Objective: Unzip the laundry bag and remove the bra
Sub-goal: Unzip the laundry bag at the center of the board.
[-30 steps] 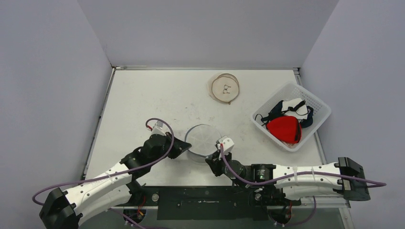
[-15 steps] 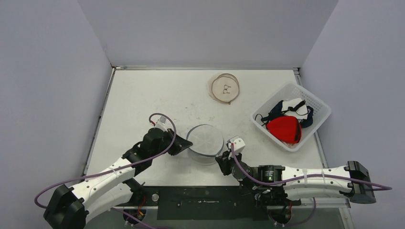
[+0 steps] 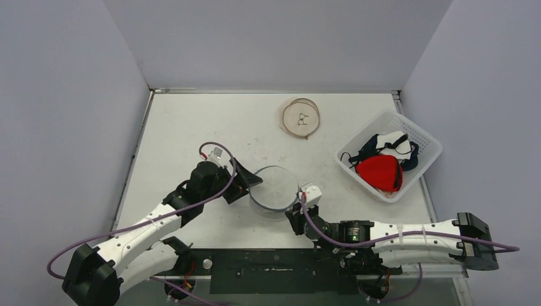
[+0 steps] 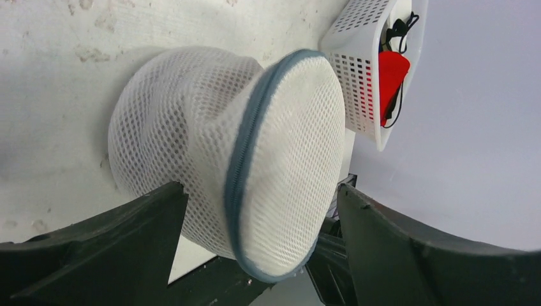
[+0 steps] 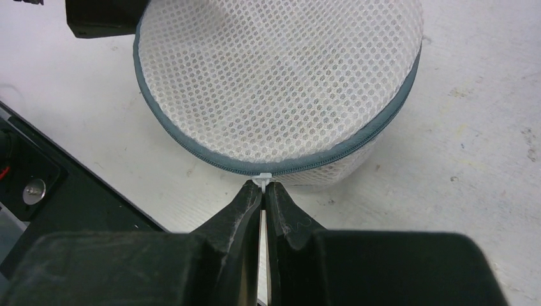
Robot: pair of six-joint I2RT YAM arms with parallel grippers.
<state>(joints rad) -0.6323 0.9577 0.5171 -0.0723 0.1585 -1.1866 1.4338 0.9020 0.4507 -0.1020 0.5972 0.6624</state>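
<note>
The laundry bag (image 3: 273,187) is a round white mesh pouch with a grey-blue zipper around its rim, lying on the table between the two arms. My left gripper (image 3: 247,184) is open, its fingers straddling the bag's left side (image 4: 255,146) without pinching it. My right gripper (image 5: 263,189) is shut on the small white zipper pull (image 5: 263,179) at the bag's near edge (image 5: 274,83). In the top view the right gripper (image 3: 295,208) sits at the bag's lower right. The bra is hidden; nothing shows through the mesh.
A white slotted basket (image 3: 408,137) stands at the right with red, white and dark garments in it; it also shows beyond the bag in the left wrist view, basket (image 4: 357,70). A flat round tan pouch (image 3: 300,118) lies at the back. The black base rail runs along the near edge.
My left gripper has gone from shut to open and now straddles the bag's left side. The right gripper, still shut on the pull, swung right and then back a little along the bag's rim.
</note>
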